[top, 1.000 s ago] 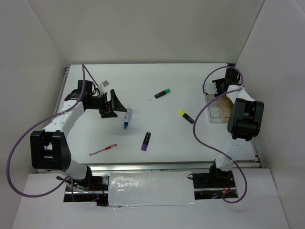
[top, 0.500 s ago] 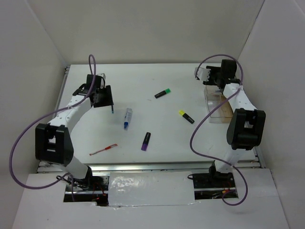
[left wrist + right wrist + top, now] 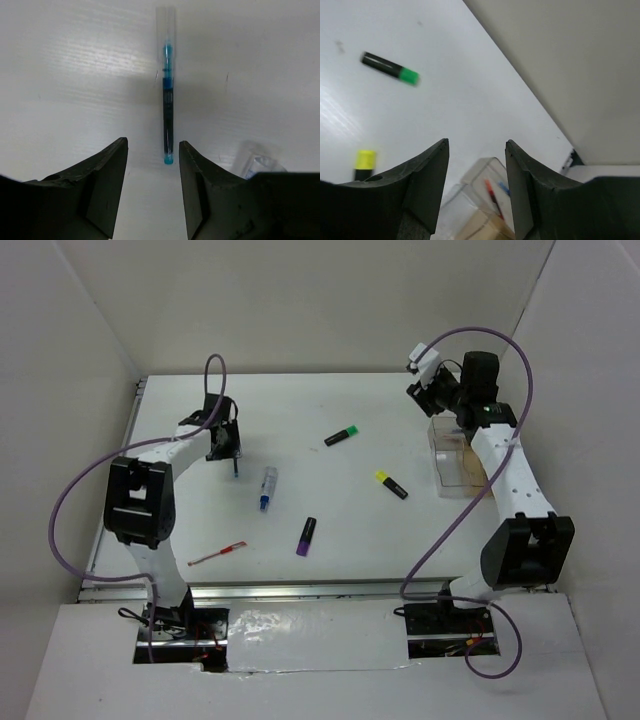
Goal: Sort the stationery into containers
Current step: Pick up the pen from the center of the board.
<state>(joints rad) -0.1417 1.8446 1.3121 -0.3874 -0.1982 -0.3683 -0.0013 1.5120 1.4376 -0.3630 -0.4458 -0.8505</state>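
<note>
**Left arm.** The left gripper [image 3: 226,445] [image 3: 152,145] stood over the far-left part of the table [image 3: 300,405]. Its jaws were spread, with nothing pinched. In the wrist view a blue pen [image 3: 167,107] [image 3: 236,469] lay flat on the table in line with the gap. Its near tip fell between the two fingertips and touched neither finger.

**Right arm.** The right gripper [image 3: 425,395] [image 3: 477,145] hung above the far-right corner. Its jaws were spread and nothing was gripped. In the wrist view the box [image 3: 481,172] [image 3: 457,462] showed through the gap, below the fingers.

**Box.** The clear box sat at the right edge of the table. Inside it were a red pen and a blue pen, both seen only in part.

**Loose items on the table:**
- The green highlighter [image 3: 341,435] [image 3: 390,67] lay near the middle, towards the far side.
- The yellow highlighter [image 3: 391,485] [image 3: 364,162] lay between the green one and the box, apart from both.
- The tube [image 3: 268,487] lay near the blue pen, to its right.
- The purple highlighter [image 3: 307,536] lay nearer the front, right of the tube.
- A second red pen [image 3: 217,554] lay at the front left, well apart from the others.

A pale rounded object at the lower right of the left wrist view was too blurred to identify.
</note>
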